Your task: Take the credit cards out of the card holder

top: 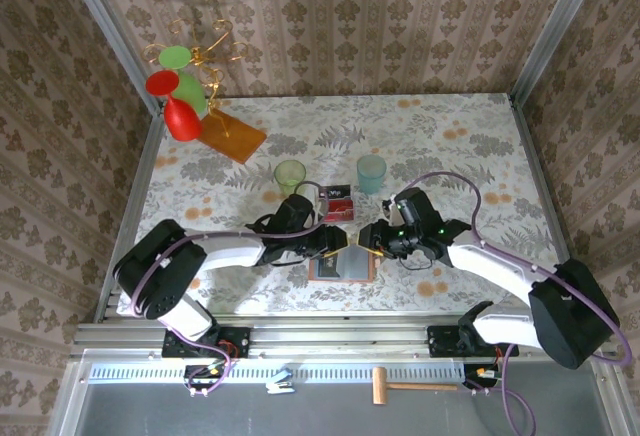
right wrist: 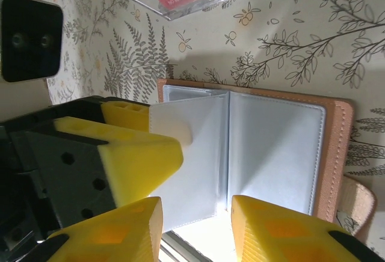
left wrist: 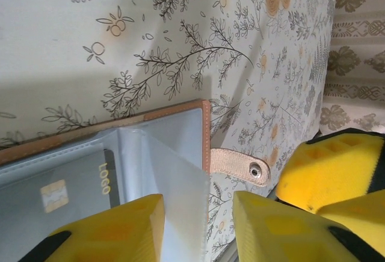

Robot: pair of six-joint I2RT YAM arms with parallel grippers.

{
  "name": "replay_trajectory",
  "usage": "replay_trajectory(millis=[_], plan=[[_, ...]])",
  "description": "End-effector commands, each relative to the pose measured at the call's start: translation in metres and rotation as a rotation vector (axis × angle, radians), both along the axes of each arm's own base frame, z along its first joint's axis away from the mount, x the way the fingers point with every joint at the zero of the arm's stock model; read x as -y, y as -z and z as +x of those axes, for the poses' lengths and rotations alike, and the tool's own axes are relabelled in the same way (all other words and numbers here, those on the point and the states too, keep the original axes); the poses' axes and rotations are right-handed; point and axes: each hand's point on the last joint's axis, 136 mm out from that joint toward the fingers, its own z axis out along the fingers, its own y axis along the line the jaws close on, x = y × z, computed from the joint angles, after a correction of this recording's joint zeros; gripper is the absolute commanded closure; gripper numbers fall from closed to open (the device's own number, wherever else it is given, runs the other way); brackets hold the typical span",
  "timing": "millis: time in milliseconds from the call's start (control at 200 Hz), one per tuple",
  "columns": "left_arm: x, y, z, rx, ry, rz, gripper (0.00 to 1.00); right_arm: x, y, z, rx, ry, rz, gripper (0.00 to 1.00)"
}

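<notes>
both arms reach inward, left gripper (top: 338, 242) and right gripper (top: 366, 237) nearly tip to tip, jaws parted

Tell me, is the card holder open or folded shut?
Open. The card holder lies spread flat, inner panels up, its snap strap unfastened.

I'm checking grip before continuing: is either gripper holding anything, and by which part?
Nothing is clamped. The left gripper stands open astride the free edge of a clear sleeve page of the card holder; the right gripper is open too.
</notes>
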Motion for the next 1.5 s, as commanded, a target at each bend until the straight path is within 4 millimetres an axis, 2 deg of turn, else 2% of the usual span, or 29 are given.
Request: replay_trajectory(millis=[0,405,680,970,1165,1495], plan=[[0.012,-0.003,-0.003,0.000,0.042,-0.012,0.63,0.011,-0.002,-0.002,0.009,0.009,-0.035,0.64],[0.038,0.006,-0.006,-0.034,0.082,-0.029,0.62,0.028,-0.004,-0.012,0.016,0.046,-0.030,0.63],[0.039,0.012,-0.006,-0.046,0.079,-0.029,0.60,0.031,-0.004,-0.015,0.020,0.062,-0.019,0.62],[0.042,0.008,-0.005,-0.039,0.086,-0.041,0.56,0.030,-0.007,-0.015,0.024,0.063,-0.013,0.61],[0.038,0.001,-0.003,-0.025,0.077,-0.051,0.56,0.028,-0.005,-0.013,0.018,0.066,-0.004,0.61],[0.016,-0.003,-0.001,-0.005,0.039,-0.037,0.57,0.015,-0.001,-0.006,-0.007,0.054,0.029,0.64]])
